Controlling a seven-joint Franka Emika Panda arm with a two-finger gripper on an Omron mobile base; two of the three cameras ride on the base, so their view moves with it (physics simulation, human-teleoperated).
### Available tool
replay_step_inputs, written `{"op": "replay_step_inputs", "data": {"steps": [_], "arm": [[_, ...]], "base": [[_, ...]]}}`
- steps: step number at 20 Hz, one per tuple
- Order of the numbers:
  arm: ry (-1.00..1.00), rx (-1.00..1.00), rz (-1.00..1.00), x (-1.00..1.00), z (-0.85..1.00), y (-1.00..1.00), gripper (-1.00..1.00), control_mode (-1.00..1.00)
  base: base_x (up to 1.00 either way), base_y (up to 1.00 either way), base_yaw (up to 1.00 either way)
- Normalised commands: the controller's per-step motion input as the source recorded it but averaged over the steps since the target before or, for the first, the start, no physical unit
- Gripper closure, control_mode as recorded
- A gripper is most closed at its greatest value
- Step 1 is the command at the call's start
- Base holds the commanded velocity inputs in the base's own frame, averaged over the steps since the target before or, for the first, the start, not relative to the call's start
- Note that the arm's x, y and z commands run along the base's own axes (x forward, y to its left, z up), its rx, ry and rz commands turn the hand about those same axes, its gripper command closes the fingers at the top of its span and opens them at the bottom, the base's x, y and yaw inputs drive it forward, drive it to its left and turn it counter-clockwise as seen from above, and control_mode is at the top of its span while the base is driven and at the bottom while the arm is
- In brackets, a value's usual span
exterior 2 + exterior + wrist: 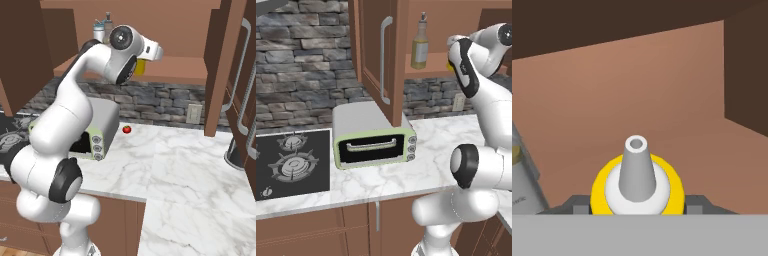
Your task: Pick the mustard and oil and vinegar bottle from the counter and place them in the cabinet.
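The cabinet (431, 70) stands open over the counter (431, 160). On its shelf, upright, is the oil and vinegar bottle (419, 45), whose top shows behind my arm (107, 22) and whose side shows at the hand view's left edge (519, 185). My gripper (636, 206) is inside the cabinet to the right of that bottle, shut on the mustard (637, 187), a yellow bottle seen from above with a pale nozzle. A dark fingertip (576, 202) presses each side. The mustard (141, 66) hangs at shelf level; I cannot tell whether it touches the shelf.
The open cabinet door (378, 55) with its silver handle juts out on the left. A pale green toaster oven (373, 142) sits below it, beside a black stove (291, 160). A small tomato (127, 129) lies by the wall. Another door (220, 65) hangs on the right.
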Motion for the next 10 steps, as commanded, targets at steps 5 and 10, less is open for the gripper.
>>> {"op": "replay_step_inputs", "data": {"steps": [5, 10], "arm": [[0.0, 0.0, 0.0, 0.29, 0.0, 0.0, 1.0, -1.0], [0.0, 0.0, 0.0, 0.31, 0.0, 0.0, 1.0, -1.0]], "base": [[0.0, 0.0, 0.0], [0.0, 0.0, 0.0]]}}
